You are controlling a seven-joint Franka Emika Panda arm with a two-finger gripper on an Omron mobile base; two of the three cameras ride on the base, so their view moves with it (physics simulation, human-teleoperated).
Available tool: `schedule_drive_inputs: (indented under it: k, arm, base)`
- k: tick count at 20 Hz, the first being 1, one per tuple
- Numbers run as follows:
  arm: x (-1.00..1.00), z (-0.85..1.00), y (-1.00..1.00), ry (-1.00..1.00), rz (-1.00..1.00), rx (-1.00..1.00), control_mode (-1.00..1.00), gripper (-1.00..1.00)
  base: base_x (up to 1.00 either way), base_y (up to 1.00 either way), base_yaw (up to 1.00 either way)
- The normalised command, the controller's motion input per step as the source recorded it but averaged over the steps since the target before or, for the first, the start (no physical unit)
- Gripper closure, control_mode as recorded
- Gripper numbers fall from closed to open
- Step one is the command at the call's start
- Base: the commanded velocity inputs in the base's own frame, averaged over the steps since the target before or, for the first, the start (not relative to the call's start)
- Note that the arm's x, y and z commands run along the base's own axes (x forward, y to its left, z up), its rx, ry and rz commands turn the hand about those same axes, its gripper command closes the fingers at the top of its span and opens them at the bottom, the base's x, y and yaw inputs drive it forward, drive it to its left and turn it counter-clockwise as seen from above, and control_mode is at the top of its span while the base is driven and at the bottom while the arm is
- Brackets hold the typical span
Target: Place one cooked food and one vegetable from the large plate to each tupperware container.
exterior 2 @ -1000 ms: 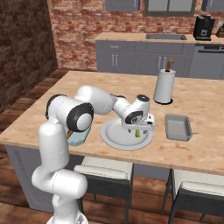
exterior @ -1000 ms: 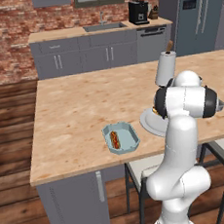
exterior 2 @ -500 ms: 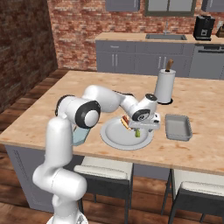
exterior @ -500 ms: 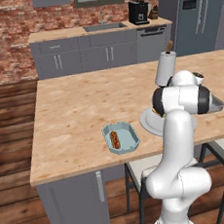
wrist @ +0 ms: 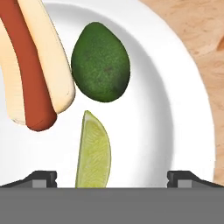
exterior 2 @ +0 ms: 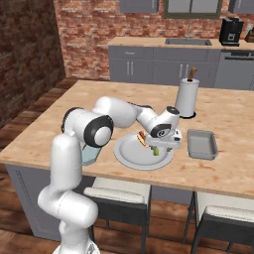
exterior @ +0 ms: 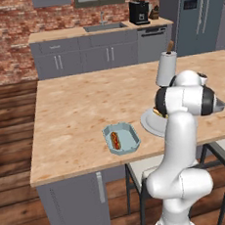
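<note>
1. Large plate (exterior 2: 130,158), near front edge of island counter (exterior: 80,113): holds hot dog (wrist: 33,65), avocado (wrist: 100,62), lime wedge (wrist: 93,153).
2. Gripper (wrist: 111,177): jaws wide, empty, over lime wedge.
3. I'd centre on avocado, descend straight, avoid nudging hot dog.
4. Blue tray (exterior: 122,138): has hot dog. Grey tray (exterior 2: 201,144): bare.

In the hand view the hot dog (wrist: 33,65) runs off the top and left edges, the lime wedge (wrist: 92,153) is cut off below, and the large plate (wrist: 183,109) is cropped on three sides. In the left base view the arm covers most of that plate (exterior: 150,122), and the food in the light blue tray (exterior: 121,138) is recognisable as a hot dog. In the right base view the arm hides most of the blue tray (exterior 2: 90,155), and the hand covers part of the food on the plate (exterior 2: 130,155).
</note>
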Motion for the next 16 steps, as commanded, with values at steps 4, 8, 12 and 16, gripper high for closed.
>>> schedule_drive_inputs:
  k: [4,8,12,16]
  arm:
    - [-0.21,-0.02,0.48,0.00,0.00,0.00,-1.00,-1.00]
    - [0.10,-0.11,0.05,0.00,0.00,0.00,-1.00,-1.00]
    - [0.17,-0.22,-0.20,0.00,0.01,0.00,-1.00,-1.00]
    - [0.08,-0.20,0.00,0.01,0.00,0.00,-1.00,-1.00]
  base:
    - [0.00,0.00,0.00]
    - [0.00,0.00,0.00]
    - [0.00,0.00,0.00]
    - [0.00,0.00,0.00]
